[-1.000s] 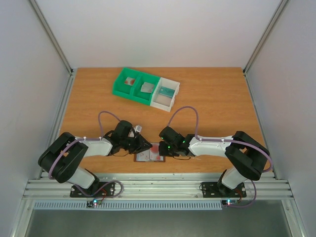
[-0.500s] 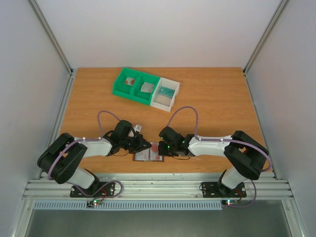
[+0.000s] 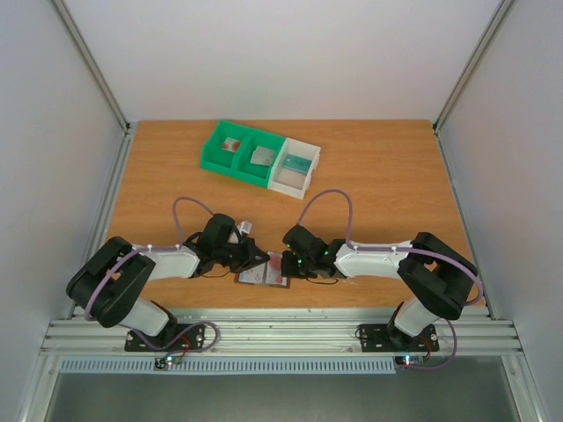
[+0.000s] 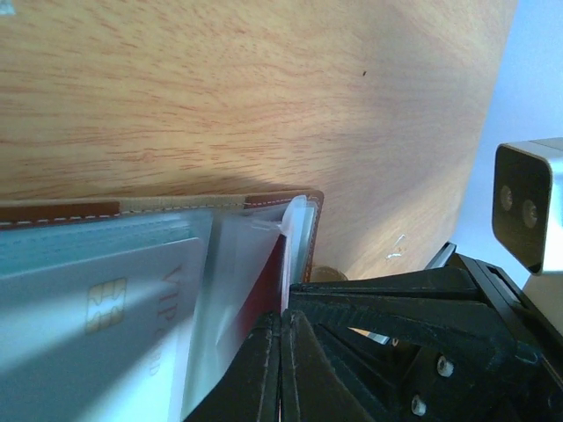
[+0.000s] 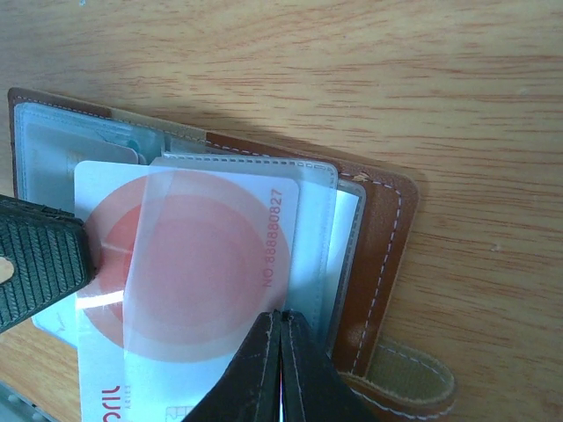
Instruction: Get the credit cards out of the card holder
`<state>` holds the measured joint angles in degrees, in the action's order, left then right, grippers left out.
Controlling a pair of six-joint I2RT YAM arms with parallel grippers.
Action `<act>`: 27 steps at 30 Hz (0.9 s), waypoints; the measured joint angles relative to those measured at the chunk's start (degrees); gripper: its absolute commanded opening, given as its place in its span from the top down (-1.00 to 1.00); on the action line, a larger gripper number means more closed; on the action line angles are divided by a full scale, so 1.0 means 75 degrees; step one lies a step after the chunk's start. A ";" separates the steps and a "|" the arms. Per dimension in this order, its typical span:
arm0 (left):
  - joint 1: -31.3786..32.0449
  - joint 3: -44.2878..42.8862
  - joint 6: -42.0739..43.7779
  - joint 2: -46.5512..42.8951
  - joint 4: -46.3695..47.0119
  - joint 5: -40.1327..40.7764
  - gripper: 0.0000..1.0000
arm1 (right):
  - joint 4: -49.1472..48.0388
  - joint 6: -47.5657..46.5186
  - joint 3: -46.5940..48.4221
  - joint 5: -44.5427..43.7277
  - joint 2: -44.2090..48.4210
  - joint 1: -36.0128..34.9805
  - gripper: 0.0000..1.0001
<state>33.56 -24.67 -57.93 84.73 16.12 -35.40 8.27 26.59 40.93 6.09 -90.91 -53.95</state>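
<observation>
At near edge of wood-grain table (image 5: 352, 70), open brown stitched card holder (image 5: 387, 246) lying flat, left gripper (image 4: 281, 318) pinched shut on its clear plastic sleeve (image 4: 295, 229), right gripper (image 5: 281, 318) jaws closed together over glossy red-disc card (image 5: 176, 264)

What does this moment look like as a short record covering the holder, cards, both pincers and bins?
card holder: lying open on the table, near edge, between both arms
red card: in the holder, partly under a clear sleeve
pale card: in a pocket, chip showing
left pincer: shut, tips near the holder's middle
right pincer: shut, tips at the clear sleeve's edge; what it pinches is unclear
green bin: far side, small items inside
white bin: joined to the green bin's right
</observation>
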 measured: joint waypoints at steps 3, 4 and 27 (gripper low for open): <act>0.0003 0.0000 0.0108 -0.0023 -0.0099 0.0047 0.99 | 0.0000 0.0000 0.0000 0.0000 0.0000 0.0000 0.93; 0.0003 0.0000 0.0143 -0.0052 -0.0157 0.0067 0.99 | 0.0000 0.0000 0.0000 0.0000 0.0000 0.0003 0.93; 0.0009 -0.0877 0.1469 -0.2020 -0.3821 0.1416 0.99 | 0.1011 -0.0804 0.0009 -0.0050 0.0682 0.0358 0.75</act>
<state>33.63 -31.24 -46.92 69.58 -12.53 -24.77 15.86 20.56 40.99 5.72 -85.80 -51.27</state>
